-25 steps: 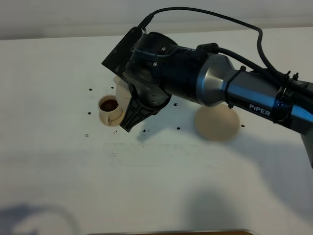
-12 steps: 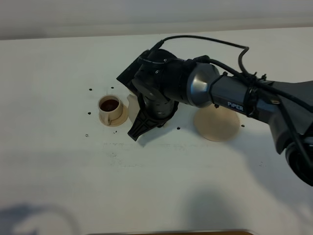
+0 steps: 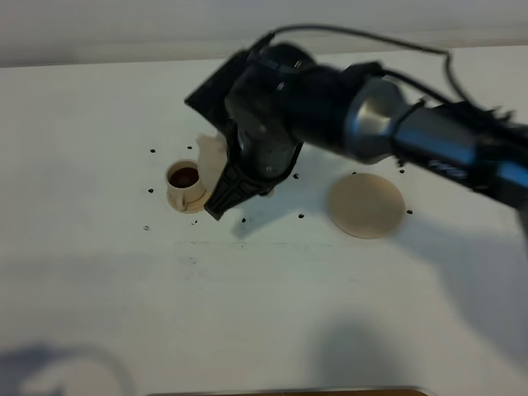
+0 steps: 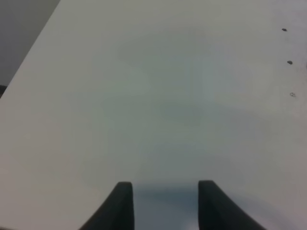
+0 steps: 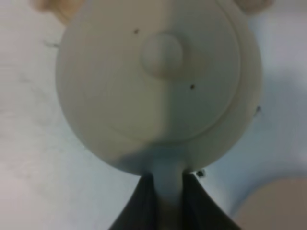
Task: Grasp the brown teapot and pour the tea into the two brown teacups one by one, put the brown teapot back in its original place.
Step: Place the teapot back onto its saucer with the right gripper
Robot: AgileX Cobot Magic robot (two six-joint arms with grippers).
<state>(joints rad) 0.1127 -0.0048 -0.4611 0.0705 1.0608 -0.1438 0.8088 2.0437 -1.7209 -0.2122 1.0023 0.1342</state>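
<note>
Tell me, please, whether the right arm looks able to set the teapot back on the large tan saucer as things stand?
Probably yes: the right gripper holds the teapot by its handle, and the large saucer lies bare nearby.

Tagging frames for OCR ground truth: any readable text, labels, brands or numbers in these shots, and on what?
No text can be read in any view.
Right arm, exterior high view: pale lettering on the forearm, smeared by motion blur, unreadable.
Teapot, right wrist view: no print; small dark specks only.
Table, left wrist view: bare, a few dark dots, no writing.
Teacup and large saucer: no markings.
</note>
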